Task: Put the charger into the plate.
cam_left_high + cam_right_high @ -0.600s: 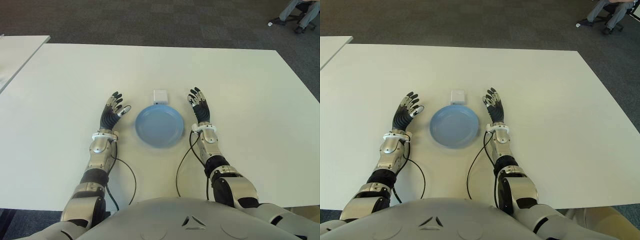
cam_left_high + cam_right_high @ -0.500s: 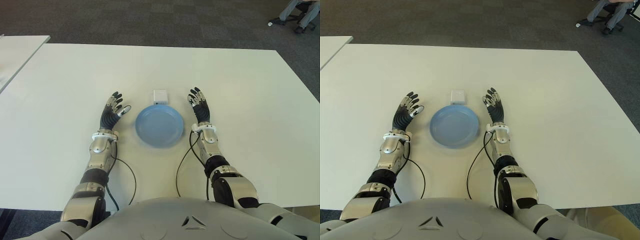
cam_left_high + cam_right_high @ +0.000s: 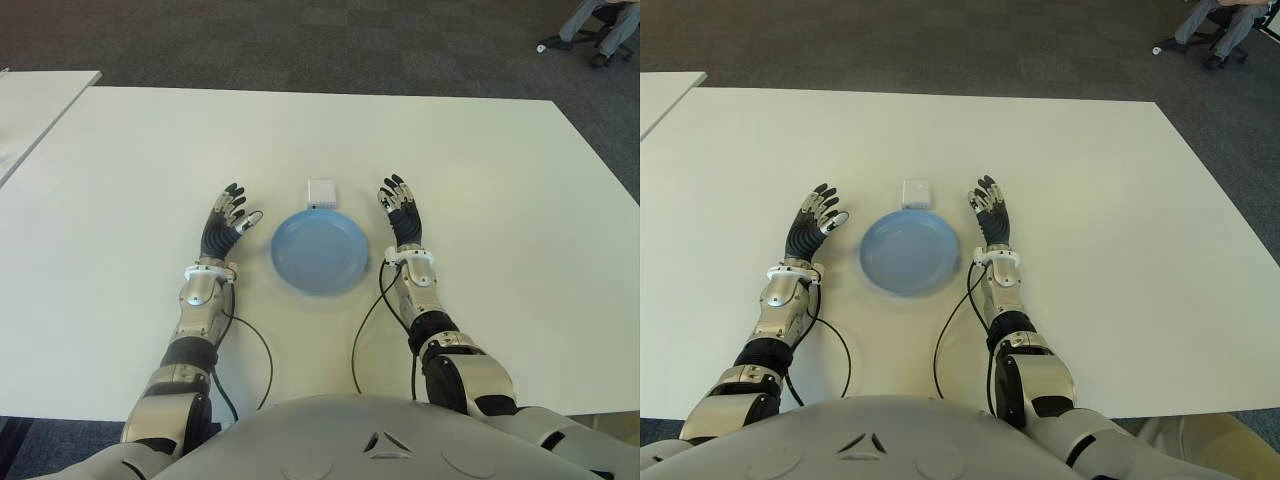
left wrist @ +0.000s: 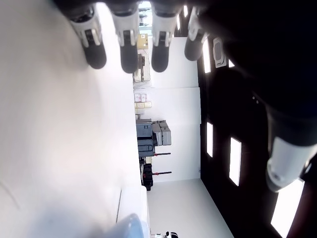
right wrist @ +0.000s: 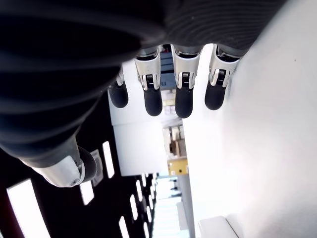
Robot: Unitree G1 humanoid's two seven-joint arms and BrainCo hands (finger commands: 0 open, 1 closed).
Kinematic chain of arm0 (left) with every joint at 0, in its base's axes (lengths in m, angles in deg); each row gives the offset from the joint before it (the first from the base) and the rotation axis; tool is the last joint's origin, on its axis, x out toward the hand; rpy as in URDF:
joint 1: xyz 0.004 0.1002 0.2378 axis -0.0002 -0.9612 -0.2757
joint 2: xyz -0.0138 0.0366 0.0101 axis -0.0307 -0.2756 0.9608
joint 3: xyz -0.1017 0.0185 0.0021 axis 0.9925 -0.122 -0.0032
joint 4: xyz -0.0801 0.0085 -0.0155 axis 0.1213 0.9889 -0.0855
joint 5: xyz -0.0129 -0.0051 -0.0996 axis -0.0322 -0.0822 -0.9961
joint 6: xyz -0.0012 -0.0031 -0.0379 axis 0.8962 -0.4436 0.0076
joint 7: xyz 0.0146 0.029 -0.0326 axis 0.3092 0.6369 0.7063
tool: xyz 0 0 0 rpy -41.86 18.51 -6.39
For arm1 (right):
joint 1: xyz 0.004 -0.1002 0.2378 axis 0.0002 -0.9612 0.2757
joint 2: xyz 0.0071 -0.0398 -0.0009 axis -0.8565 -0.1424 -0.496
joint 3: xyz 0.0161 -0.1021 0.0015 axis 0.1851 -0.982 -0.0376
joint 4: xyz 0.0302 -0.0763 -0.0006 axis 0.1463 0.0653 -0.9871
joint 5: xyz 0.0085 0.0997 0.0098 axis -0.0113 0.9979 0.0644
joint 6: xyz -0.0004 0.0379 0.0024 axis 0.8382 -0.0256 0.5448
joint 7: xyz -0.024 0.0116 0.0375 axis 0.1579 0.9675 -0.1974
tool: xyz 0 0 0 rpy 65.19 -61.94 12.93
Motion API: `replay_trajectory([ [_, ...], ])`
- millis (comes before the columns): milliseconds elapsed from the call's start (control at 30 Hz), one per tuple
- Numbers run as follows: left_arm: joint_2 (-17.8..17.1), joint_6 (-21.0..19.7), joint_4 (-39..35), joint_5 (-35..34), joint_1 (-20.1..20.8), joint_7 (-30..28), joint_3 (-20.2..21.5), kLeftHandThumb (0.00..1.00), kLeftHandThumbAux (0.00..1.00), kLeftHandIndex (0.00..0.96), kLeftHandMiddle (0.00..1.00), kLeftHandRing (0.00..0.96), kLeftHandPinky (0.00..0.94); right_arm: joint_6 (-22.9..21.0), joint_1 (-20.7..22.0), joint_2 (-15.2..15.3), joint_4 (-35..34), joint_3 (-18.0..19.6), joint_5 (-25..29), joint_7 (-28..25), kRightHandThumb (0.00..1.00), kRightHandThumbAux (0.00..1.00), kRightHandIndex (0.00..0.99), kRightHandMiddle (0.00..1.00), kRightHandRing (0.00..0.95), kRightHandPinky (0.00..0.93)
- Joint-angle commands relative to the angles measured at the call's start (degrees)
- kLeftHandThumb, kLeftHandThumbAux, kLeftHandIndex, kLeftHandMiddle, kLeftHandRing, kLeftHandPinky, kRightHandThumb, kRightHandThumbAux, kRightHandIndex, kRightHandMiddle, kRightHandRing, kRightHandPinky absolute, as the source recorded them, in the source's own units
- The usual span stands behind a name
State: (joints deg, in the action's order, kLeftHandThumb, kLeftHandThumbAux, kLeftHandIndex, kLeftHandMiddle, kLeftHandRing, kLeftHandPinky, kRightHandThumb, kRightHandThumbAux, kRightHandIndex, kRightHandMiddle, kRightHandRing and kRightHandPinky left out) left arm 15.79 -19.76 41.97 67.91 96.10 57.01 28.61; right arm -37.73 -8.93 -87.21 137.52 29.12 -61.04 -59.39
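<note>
- While we compare this moment with the ones just before it, we find almost nothing changed: the white charger (image 3: pixel 321 193) sits where it sat, on the white counter (image 3: pixel 500 180), just beyond the far rim of the blue plate (image 3: pixel 319 252) and very close to it, though we cannot tell whether the two touch.
- The plate itself holds nothing, and it lies between our two hands, in the same spot as before.
- Our left hand (image 3: pixel 224 227) shows to the left of the plate, a short way off it, with its fingers stretched out and spread, grasping nothing; its pose matches the earlier frames.
- In the left wrist view we see those fingers (image 4: pixel 128 34) extended in a row over the pale counter, with no object between them.
- Our right hand (image 3: pixel 402 213) shows to the right of the plate, near the charger's level, fingers likewise straight and released; the only difference we can make out is a very slight shift of this hand to the right.
- The right wrist view confirms its fingers (image 5: pixel 182 88) are extended and hold nothing.
- At the far right corner, beyond the counter, a person's legs (image 3: pixel 592 18) show on the dark carpet floor (image 3: pixel 300 45).
</note>
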Motion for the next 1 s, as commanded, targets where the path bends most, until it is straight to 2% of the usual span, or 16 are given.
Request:
replay_trajectory([
  [33, 0.71, -1.99, 2.56, 0.88, -2.14, 0.29, -0.86, 0.0, 0.627, 0.052, 0.126, 0.13, 0.152, -3.14, -2.77, -0.19, 1.39, 1.68, 2.06, -0.74, 0.0, 0.588, 0.103, 0.152, 0.128, 0.147],
  [267, 0.91, -2.59, 2.36, 1.12, -2.17, 0.79, -0.71, 0.0, 0.625, 0.053, 0.126, 0.129, 0.146, -4.16, -3.04, -0.34, -1.8, 2.58, 2.94, -1.97, 0.0, 0.603, 0.109, 0.158, 0.131, 0.142],
  [400, 1.06, -2.92, 2.14, 1.25, -2.23, 0.89, -0.72, 0.0, 0.623, 0.052, 0.127, 0.13, 0.146, -7.02, -3.63, -0.3, -7.13, 2.92, 4.23, -2.73, 0.0, 0.612, 0.111, 0.159, 0.132, 0.139],
  [567, 1.21, -2.93, 1.78, 1.27, -2.43, 1.1, -0.63, 0.0, 0.624, 0.053, 0.131, 0.133, 0.15, -15.04, -4.83, -0.59, -19.44, 2.17, 5.06, -1.38, 0.0, 0.622, 0.112, 0.156, 0.131, 0.141],
  [733, 1.38, -2.85, 1.97, 1.57, -2.36, 1.5, -0.71, 0.0, 0.623, 0.054, 0.129, 0.131, 0.144, -21.69, -5.16, -1.24, -27.94, 1.32, 4.6, 1.14, 0.0, 0.632, 0.115, 0.157, 0.132, 0.145],
  [867, 1.44, -2.71, 2.17, 1.58, -2.25, 1.45, -0.7, 0.0, 0.62, 0.058, 0.135, 0.135, 0.15, -27.47, -3.7, -1.88, -35.54, 0.55, 3.52, 4.52, 0.0, 0.644, 0.114, 0.162, 0.134, 0.141],
  [1000, 1.52, -2.49, 2.56, 1.61, -1.99, 1.49, -0.62, 0.0, 0.619, 0.062, 0.142, 0.142, 0.153, -32.39, 0.56, -1.37, -40.09, 0.66, 2.6, 7.84, 0.012, 0.659, 0.114, 0.174, 0.145, 0.156],
])
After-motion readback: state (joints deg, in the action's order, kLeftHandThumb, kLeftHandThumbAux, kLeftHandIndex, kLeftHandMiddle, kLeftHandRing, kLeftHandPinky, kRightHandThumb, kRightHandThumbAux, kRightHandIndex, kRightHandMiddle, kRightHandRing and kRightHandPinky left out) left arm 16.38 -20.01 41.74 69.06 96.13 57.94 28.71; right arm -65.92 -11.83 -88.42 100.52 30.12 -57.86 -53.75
